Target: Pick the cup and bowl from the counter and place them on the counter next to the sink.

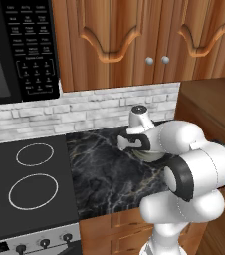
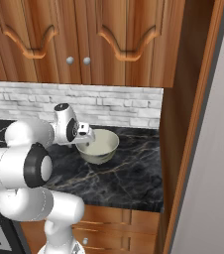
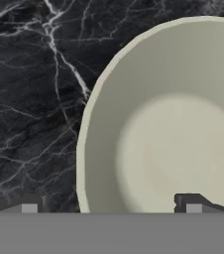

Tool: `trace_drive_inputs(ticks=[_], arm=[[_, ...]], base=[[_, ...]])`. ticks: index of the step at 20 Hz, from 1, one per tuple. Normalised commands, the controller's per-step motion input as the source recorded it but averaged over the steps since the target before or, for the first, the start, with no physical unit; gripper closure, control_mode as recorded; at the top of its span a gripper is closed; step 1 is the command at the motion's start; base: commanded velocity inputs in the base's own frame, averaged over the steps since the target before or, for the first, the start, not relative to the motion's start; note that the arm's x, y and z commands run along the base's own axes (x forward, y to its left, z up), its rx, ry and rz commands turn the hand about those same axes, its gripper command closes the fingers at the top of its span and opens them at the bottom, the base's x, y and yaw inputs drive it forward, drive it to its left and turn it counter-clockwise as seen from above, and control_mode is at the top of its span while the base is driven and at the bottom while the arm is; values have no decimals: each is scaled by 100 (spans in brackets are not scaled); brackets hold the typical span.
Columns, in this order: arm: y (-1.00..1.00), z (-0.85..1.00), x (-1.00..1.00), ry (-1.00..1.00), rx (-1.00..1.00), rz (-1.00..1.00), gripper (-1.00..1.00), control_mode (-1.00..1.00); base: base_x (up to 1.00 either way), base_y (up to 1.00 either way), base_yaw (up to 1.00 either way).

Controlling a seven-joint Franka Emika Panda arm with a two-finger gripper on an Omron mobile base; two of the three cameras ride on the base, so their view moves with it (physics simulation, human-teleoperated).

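A wide cream-white bowl (image 2: pixel 102 145) stands upright and empty on the black marble counter (image 2: pixel 129 173), near the back wall. My gripper (image 2: pixel 87 142) hangs just above the bowl's left rim and is open. In the hand view the rim runs between the two fingertips: one fingertip (image 3: pixel 28 206) is over bare counter (image 3: pixel 29 99), the other over the inside of the bowl (image 3: pixel 178 134). From the left base view my arm covers most of the bowl (image 1: pixel 148 155). The cup and the sink are out of view.
A black stovetop (image 1: pixel 32 187) with white rings adjoins the counter (image 1: pixel 104 169) on the left, under a microwave (image 1: pixel 20 47). A tall wooden side panel (image 2: pixel 183 124) closes the counter on the right. Wooden cabinets (image 2: pixel 84 34) hang overhead.
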Motion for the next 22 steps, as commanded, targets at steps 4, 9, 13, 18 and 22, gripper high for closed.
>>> trace_drive_inputs(ticks=[4,9,13,18,22], arm=[[0,-22,17,0,0,0,-100,-100],[0,-22,15,0,0,0,-100,-100],[-3,-7,7,0,0,2,-100,-100],[0,0,0,0,0,0,100,-100],[0,0,0,0,0,0,100,-100]], base=[[0,0,0],[0,0,0],[0,0,0],[0,0,0],[0,0,0]])
